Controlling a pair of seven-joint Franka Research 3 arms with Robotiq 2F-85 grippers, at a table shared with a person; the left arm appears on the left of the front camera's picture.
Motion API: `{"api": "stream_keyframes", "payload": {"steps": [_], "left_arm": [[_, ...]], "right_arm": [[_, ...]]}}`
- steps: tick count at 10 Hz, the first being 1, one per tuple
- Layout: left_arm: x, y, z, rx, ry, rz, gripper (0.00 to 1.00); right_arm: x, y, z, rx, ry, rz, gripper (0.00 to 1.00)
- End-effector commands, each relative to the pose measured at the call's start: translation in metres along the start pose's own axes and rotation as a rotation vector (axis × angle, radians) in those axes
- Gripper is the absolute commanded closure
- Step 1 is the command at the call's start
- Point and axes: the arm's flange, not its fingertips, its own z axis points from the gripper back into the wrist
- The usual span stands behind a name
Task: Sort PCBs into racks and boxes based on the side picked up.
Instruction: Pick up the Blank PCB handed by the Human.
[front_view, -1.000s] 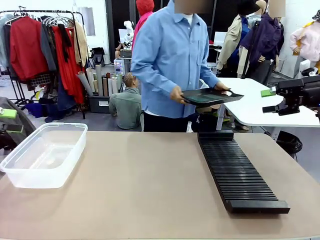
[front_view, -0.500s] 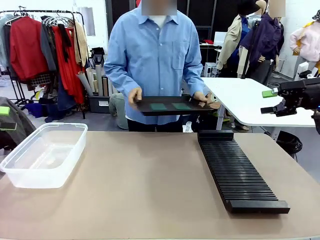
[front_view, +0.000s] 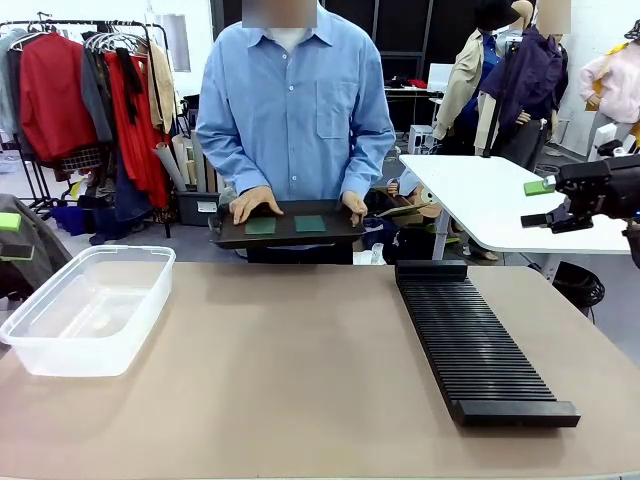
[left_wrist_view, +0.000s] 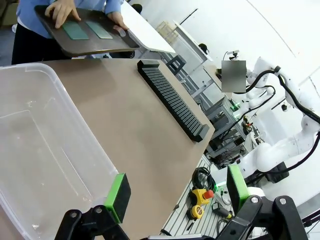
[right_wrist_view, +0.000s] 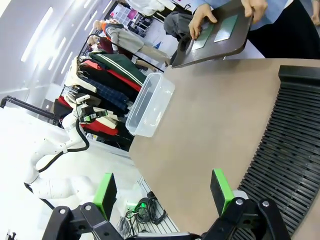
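Two PCBs (front_view: 285, 225) are lying side by side on tray (front_view: 335, 232) that person (front_view: 295, 110) is holding at table (front_view: 300, 380) far edge, well beyond both arms. L gripper (left_wrist_view: 176, 192) and R gripper (right_wrist_view: 163, 192) are standing wide open, empty; neither clearly nearer.

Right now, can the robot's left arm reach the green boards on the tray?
Probably not yet. The person holds the tray with both PCBs beyond the table's far edge, while the left gripper sits open near the clear box.
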Motion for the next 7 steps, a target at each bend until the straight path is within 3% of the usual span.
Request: {"api": "stream_keyframes", "payload": {"steps": [1, 7], "left_arm": [[-0.0004, -0.0003, 0.0010, -0.006, -0.004, 0.000, 0.00], [-0.0004, -0.0003, 0.0010, -0.006, -0.004, 0.000, 0.00]], "right_arm": [[0.0004, 0.0008, 0.0001, 0.008, 0.000, 0.002, 0.00], [0.0004, 0.0008, 0.0001, 0.008, 0.000, 0.002, 0.00]]}}
